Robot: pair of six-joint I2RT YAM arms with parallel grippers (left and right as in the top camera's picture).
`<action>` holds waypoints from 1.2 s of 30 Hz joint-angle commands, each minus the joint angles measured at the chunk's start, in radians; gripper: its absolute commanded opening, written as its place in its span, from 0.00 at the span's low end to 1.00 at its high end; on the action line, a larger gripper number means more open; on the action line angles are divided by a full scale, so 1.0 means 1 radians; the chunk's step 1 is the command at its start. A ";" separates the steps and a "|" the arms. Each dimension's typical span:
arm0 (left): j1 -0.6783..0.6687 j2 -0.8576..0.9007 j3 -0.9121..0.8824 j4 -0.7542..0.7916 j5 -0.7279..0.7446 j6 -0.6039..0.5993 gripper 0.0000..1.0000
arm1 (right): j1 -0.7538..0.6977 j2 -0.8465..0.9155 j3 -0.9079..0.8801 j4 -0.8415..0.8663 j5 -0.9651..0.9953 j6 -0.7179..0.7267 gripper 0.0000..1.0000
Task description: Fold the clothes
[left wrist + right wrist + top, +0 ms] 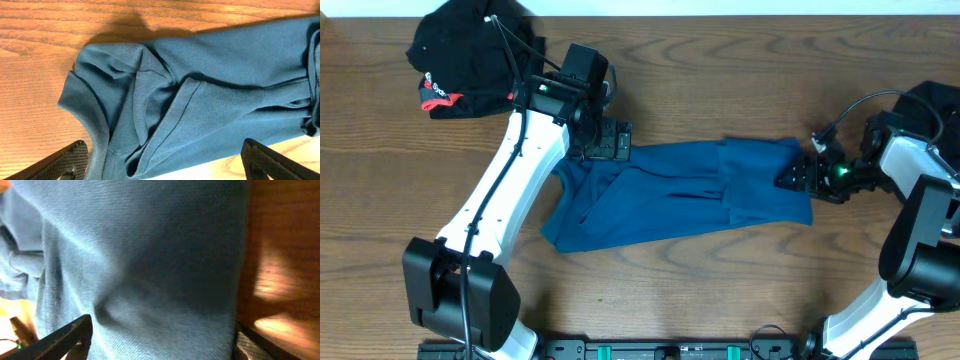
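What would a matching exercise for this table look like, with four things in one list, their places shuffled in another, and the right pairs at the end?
1 teal shirt
2 black garment with red trim
3 left gripper
4 right gripper

A at the shirt's right end
B far left corner of the table
C across the table's middle
D at the shirt's left end

Pairs: 1-C, 2-B, 3-D, 4-A

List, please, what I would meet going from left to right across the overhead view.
black garment with red-and-white trim → left gripper, over the shirt's left end → middle of the teal shirt → right gripper, at the shirt's right end
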 commanded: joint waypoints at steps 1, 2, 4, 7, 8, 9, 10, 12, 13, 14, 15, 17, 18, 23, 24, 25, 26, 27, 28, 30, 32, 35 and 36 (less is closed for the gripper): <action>0.004 -0.005 -0.006 -0.002 -0.008 0.009 0.98 | -0.006 0.011 -0.071 0.024 -0.011 -0.004 0.79; 0.004 -0.005 -0.006 -0.002 -0.009 0.009 0.98 | -0.006 0.011 -0.082 0.036 -0.025 -0.004 0.78; 0.004 -0.005 -0.006 -0.002 -0.009 0.009 0.98 | -0.006 0.011 -0.103 0.055 -0.050 -0.001 0.74; 0.004 -0.005 -0.006 -0.002 -0.008 0.009 0.98 | -0.006 0.011 -0.114 0.074 -0.055 0.041 0.59; 0.004 -0.005 -0.006 -0.002 -0.008 0.009 0.98 | -0.005 0.011 -0.114 0.075 -0.054 0.045 0.49; 0.004 -0.005 -0.006 -0.002 -0.009 0.009 0.98 | -0.005 0.011 -0.114 0.076 -0.055 0.047 0.37; 0.004 -0.005 -0.006 -0.003 -0.008 0.009 0.98 | -0.006 0.011 -0.114 0.079 -0.054 0.055 0.29; 0.004 -0.005 -0.006 -0.004 -0.008 0.009 0.98 | -0.006 0.011 -0.113 0.096 -0.042 0.095 0.15; 0.004 -0.005 -0.006 -0.006 -0.008 0.009 0.98 | -0.006 0.011 -0.113 0.105 -0.025 0.122 0.06; 0.004 -0.005 -0.006 -0.006 -0.008 0.009 0.98 | -0.006 0.011 -0.111 0.111 -0.008 0.144 0.01; 0.004 -0.005 -0.006 -0.010 -0.009 0.009 0.98 | -0.006 0.011 -0.108 0.117 0.012 0.166 0.01; 0.004 -0.005 -0.006 -0.014 -0.008 0.009 0.98 | -0.010 0.011 -0.096 0.119 0.049 0.196 0.01; 0.004 -0.005 -0.006 -0.018 -0.009 0.009 0.98 | -0.013 0.011 -0.085 0.117 0.069 0.206 0.01; 0.004 -0.005 -0.006 -0.026 -0.009 0.010 0.98 | -0.046 0.011 0.012 0.051 0.173 0.243 0.01; 0.004 -0.005 -0.006 -0.026 -0.009 0.010 0.98 | -0.055 0.011 0.042 0.026 0.215 0.249 0.01; 0.004 -0.005 -0.006 -0.027 -0.009 0.010 0.98 | -0.062 0.011 0.070 0.002 0.261 0.262 0.01; 0.004 -0.005 -0.006 -0.028 -0.009 0.010 0.98 | -0.070 0.011 0.103 -0.028 0.317 0.278 0.01; 0.004 -0.005 -0.006 -0.029 -0.009 0.010 0.98 | -0.080 0.011 0.142 -0.063 0.374 0.288 0.01; 0.004 -0.005 -0.006 -0.029 -0.009 0.010 0.98 | -0.085 0.011 0.166 -0.083 0.404 0.289 0.01; 0.004 -0.005 -0.006 -0.030 -0.009 0.010 0.98 | -0.098 0.011 0.225 -0.131 0.475 0.300 0.01; 0.004 -0.005 -0.006 -0.030 -0.009 0.010 0.98 | -0.109 0.011 0.282 -0.174 0.537 0.319 0.01; 0.005 -0.005 -0.006 -0.029 -0.009 0.010 0.98 | -0.113 0.011 0.367 -0.237 0.575 0.329 0.01; 0.004 -0.005 -0.006 -0.029 -0.009 0.010 0.98 | -0.109 0.011 0.398 -0.260 0.574 0.329 0.01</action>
